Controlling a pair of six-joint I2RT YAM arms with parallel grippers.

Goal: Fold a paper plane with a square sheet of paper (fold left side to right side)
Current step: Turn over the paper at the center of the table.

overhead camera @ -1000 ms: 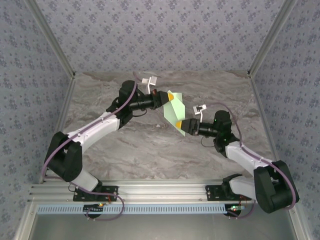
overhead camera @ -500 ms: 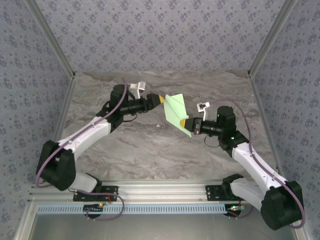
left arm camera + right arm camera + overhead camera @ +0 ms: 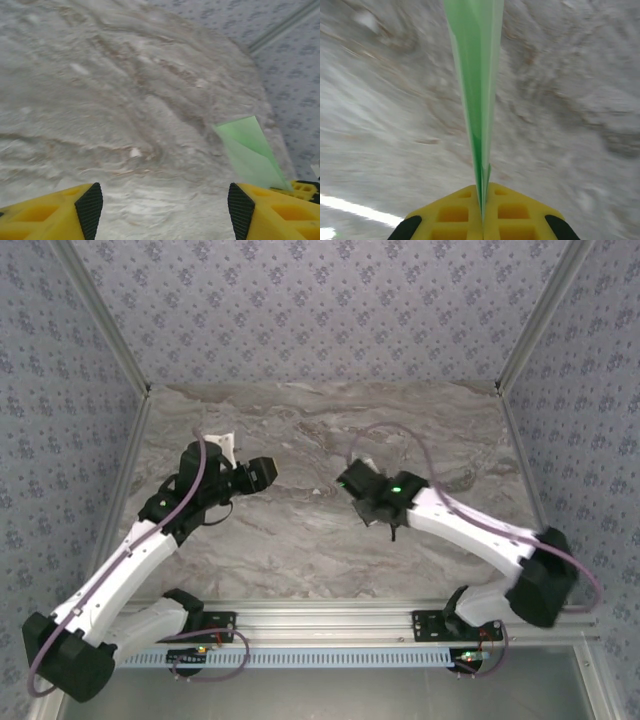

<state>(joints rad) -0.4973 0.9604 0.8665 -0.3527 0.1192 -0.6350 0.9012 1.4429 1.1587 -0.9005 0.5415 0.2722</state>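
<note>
Two angles: right gripper (image 3: 482, 220) pinches paper plane (image 3: 475, 75) edge-on — left wrist: broadside.

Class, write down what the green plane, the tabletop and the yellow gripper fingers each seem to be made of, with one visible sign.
Paper plane: thin matte paper, seemingly; sharp creases, slightly see-through. Table: marble-look surface, grey veining; real stone or print, cannot tell. Yellow fingers: probably moulded plastic, matte, with gridded recesses.

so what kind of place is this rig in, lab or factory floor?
Probably a lab test cell, not a factory floor: a marble-look tabletop boxed in by patterned wall panels, with the left arm and right arm bolted to an aluminium rail.
</note>
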